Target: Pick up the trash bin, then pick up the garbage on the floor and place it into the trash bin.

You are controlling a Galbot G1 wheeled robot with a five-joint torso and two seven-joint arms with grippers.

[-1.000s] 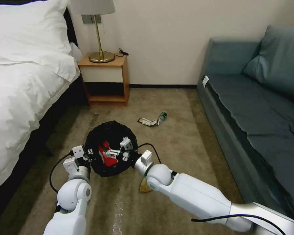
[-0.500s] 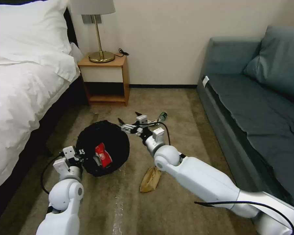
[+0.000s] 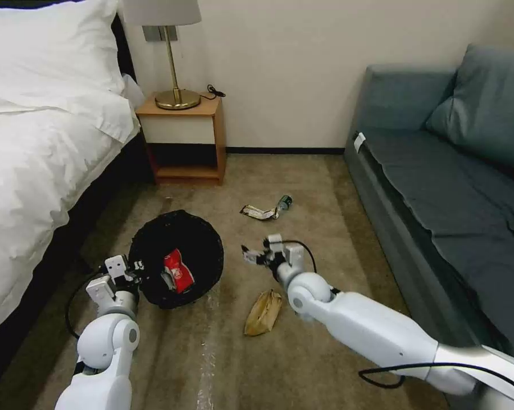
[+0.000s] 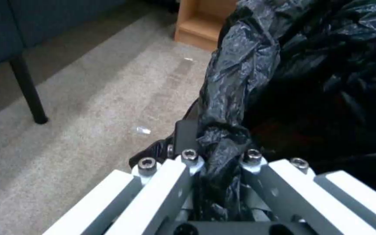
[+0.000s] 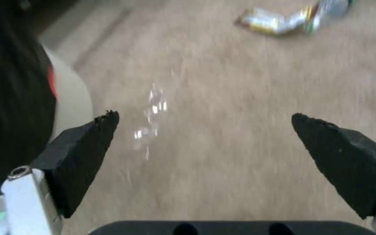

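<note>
1. Bin first: the trash bin (image 3: pixel 176 257) sits tilted at your left gripper (image 3: pixel 133 272), which is clamped on the black bag at its rim (image 4: pixel 223 143).
2. A red-and-white wrapper (image 3: pixel 178 271) lies inside it.
3. Your right gripper (image 3: pixel 251 254) hangs empty over the floor (image 3: pixel 302 228), fingers (image 5: pixel 81 153) spread wide.
4. The brown paper bag (image 3: pixel 262 313) lies near that arm; the flat wrapper (image 3: pixel 257 212) and what looks like a bottle (image 3: pixel 284 202) lie farther off.

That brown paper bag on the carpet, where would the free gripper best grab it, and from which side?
Probably from straight above, pinching across the narrow width of the brown paper bag. It lies flat and elongated on the floor, with crumpled ridges to pinch. The right gripper is open and empty just beyond it; the left gripper holds the trash bin.
</note>
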